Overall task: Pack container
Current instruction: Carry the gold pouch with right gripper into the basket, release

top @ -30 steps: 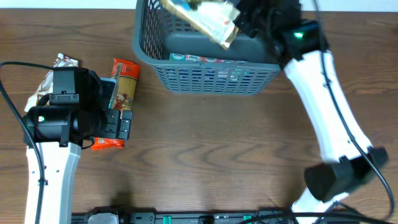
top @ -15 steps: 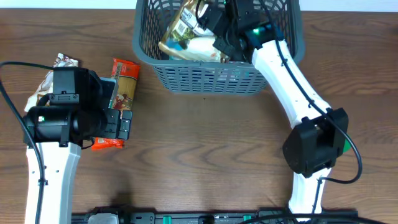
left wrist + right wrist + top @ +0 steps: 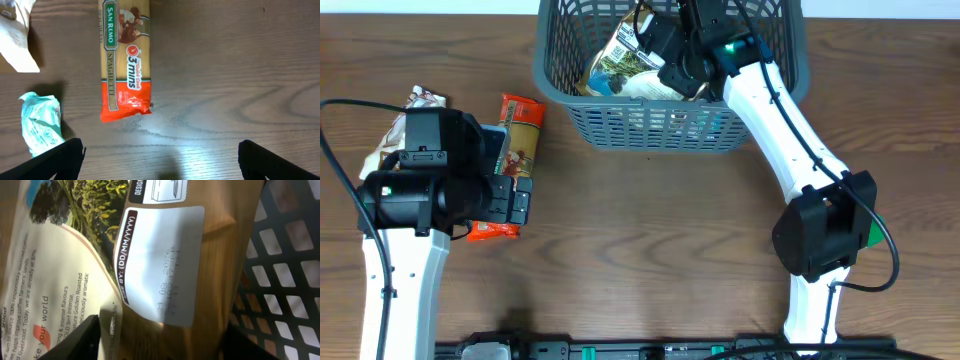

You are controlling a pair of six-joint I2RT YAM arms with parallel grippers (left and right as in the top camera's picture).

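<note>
Overhead, the container (image 3: 660,125) sits at the table's 12 o'clock; the right gripper (image 3: 672,62) reaches inside it, letting go of a coffee bag (image 3: 618,62). At 9 o'clock the left gripper (image 3: 512,200) hangs over a spaghetti packet (image 3: 524,122). Left wrist: its jaws gape wide, holding nothing, the packet at 11 o'clock, a mint-green wrapper (image 3: 41,122) at 8. Right wrist: the bag fills the frame, the container's mesh at 3 o'clock.

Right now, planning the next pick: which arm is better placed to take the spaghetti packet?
Left. The left gripper hovers open close to the spaghetti packet on the table; the right gripper is down in the basket, letting go of a coffee bag.
</note>
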